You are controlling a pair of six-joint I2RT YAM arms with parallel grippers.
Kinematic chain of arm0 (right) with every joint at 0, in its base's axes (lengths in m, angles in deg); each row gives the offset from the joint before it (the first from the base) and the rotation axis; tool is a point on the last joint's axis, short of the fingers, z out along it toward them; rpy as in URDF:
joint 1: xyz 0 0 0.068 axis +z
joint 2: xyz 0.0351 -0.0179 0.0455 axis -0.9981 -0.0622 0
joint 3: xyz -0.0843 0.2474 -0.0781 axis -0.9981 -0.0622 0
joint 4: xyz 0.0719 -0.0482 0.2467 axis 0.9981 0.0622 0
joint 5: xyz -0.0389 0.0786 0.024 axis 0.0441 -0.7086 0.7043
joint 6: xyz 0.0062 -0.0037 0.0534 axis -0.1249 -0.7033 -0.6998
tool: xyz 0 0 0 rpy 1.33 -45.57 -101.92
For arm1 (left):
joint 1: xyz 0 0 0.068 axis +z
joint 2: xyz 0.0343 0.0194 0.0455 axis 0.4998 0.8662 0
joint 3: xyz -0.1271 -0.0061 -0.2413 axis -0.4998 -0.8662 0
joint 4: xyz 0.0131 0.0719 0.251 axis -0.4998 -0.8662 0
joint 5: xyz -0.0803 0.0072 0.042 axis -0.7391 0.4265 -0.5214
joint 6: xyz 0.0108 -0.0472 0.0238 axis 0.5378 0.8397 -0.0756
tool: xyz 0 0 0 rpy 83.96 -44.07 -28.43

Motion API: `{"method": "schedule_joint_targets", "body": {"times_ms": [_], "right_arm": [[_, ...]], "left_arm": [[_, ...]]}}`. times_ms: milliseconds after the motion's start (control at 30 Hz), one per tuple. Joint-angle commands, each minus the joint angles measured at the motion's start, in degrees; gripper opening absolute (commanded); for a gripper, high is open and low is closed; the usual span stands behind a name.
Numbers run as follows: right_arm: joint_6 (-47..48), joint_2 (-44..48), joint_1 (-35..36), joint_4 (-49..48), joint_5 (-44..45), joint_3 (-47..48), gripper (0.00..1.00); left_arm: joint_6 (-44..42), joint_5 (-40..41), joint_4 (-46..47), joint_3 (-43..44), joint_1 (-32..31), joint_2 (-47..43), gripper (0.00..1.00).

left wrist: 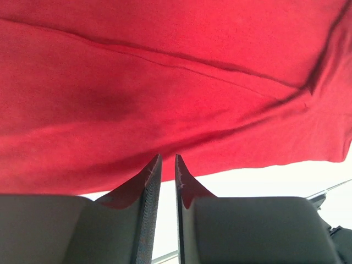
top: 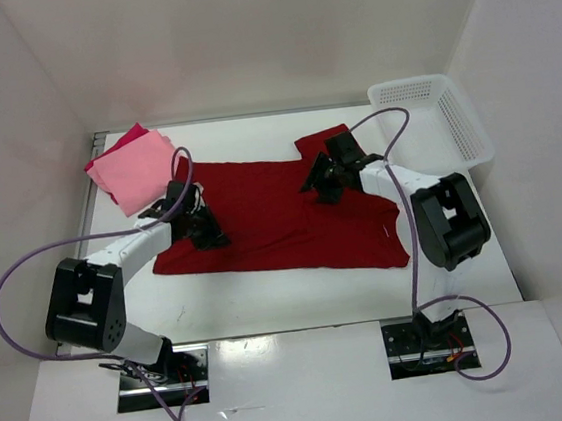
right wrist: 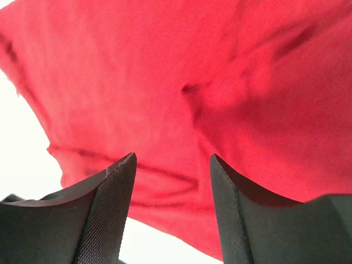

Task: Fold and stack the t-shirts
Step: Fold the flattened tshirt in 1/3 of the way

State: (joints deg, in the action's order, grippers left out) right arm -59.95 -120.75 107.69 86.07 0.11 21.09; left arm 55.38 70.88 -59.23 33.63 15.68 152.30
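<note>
A large dark red t-shirt (top: 282,220) lies spread flat across the middle of the table. My left gripper (top: 206,233) is low over its left edge. In the left wrist view its fingers (left wrist: 168,157) stand a slim gap apart at the shirt's hem (left wrist: 165,82), with only red cloth and white table showing between them. My right gripper (top: 321,184) hovers by the shirt's far right sleeve. Its jaws (right wrist: 173,155) are partly open over the red cloth (right wrist: 231,82) and hold nothing. A folded light salmon pink t-shirt (top: 137,175) lies at the far left on a bright crimson-pink one (top: 125,139).
A white lattice basket (top: 411,87) stands at the far right corner. White walls close in the table on three sides. Purple cables loop from both arms, the left one arching over the folded pile.
</note>
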Motion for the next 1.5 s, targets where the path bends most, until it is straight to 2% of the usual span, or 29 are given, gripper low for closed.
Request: {"method": "schedule_joint_targets", "body": {"times_ms": [0,67,133,267,400,567,667,800,933,1200,1300,1400,1467], "right_arm": [[-0.64,9.13,1.77,-1.44,0.8,-4.0,0.62],[-0.64,9.68,1.77,-0.57,0.8,-6.56,0.59],[-0.64,10.21,1.77,0.13,0.8,-7.62,0.49],[-1.7,12.4,2.91,1.36,2.2,-8.76,0.47],[-2.92,12.93,4.23,0.67,2.2,-11.14,0.37],[-4.16,10.74,6.07,-1.61,2.72,-16.32,0.18],[-4.69,8.28,6.08,-2.32,4.31,-18.78,0.11],[-6.0,7.92,6.08,-2.32,5.01,-22.12,0.06],[-9.6,14.15,6.08,-2.32,4.31,-30.11,0.05],[-14.35,38.03,6.08,6.54,3.0,-41.01,0.08],[-15.76,44.37,6.08,9.62,0.36,-42.42,0.11],[-14.71,46.15,5.55,10.85,0.36,-39.72,0.16],[-11.74,44.5,5.02,10.86,0.36,-33.6,0.21]], "left_arm": [[0.74,2.0,-0.58,1.85,-2.83,-2.63,0.23],[1.27,2.52,-0.58,1.85,-5.64,-2.1,0.23],[1.8,2.53,0.56,2.9,-7.57,-0.35,0.23],[2.32,1.92,1.18,3.44,-10.56,1.32,0.23],[1.8,1.39,1.18,3.44,-10.57,5.0,0.21],[2.32,-0.19,2.41,0.01,-7.06,7.3,0.19],[3.46,-2.73,3.9,-2.1,-5.74,10.53,0.19],[5.48,-6.87,6.01,-6.48,-5.12,12.75,0.16],[7.59,-8.8,6.02,-11.67,-5.12,9.68,0.16],[9.36,-15.22,1.37,-18.18,-4.59,1.86,0.22],[9.17,-15.75,-4.26,-18.18,-4.06,-5.93,0.22],[10.41,-15.75,-8.21,-16.88,-3.54,-10.88,0.29],[10.41,-14.62,-10.59,-9.95,-1.96,-14.05,0.4]]}}
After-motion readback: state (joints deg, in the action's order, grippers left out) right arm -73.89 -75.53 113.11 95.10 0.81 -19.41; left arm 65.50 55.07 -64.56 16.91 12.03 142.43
